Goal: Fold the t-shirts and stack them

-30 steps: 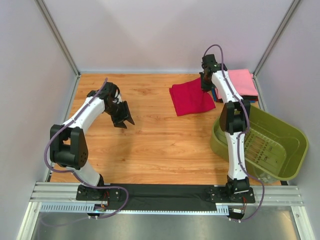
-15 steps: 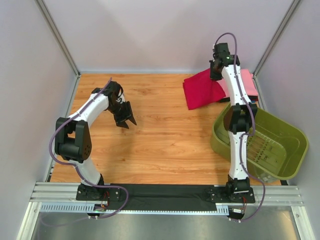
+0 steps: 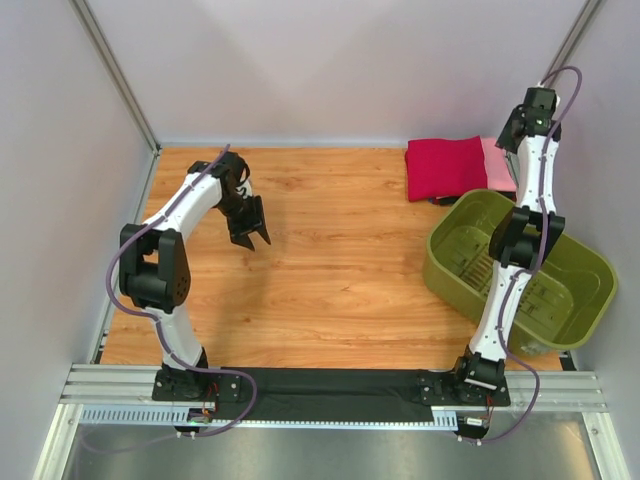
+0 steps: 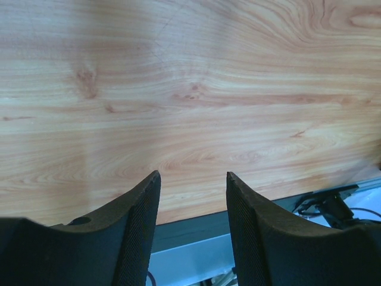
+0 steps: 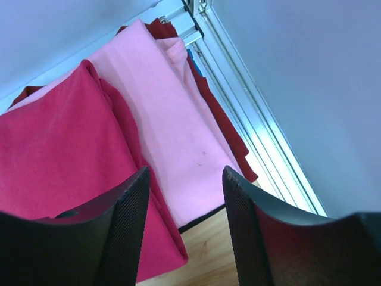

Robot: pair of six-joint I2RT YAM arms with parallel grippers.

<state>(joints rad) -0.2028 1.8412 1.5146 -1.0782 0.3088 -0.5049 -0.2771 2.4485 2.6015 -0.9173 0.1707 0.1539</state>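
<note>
A folded crimson t-shirt lies at the back right of the table, overlapping a folded pink t-shirt. Under the pink one, the right wrist view shows a dark red cloth, a sliver of blue and a black edge. My right gripper hangs open above the stack's right edge, with nothing between its fingers. My left gripper stands open and empty over bare wood at the left.
An olive-green plastic basket sits at the right, in front of the stack, with the right arm reaching up over it. Grey walls and a metal rail close in right behind the stack.
The right gripper carried the crimson t-shirt rightward onto the pink one, opened and let it go, then rose toward the back right corner. The left arm shifted slightly.
</note>
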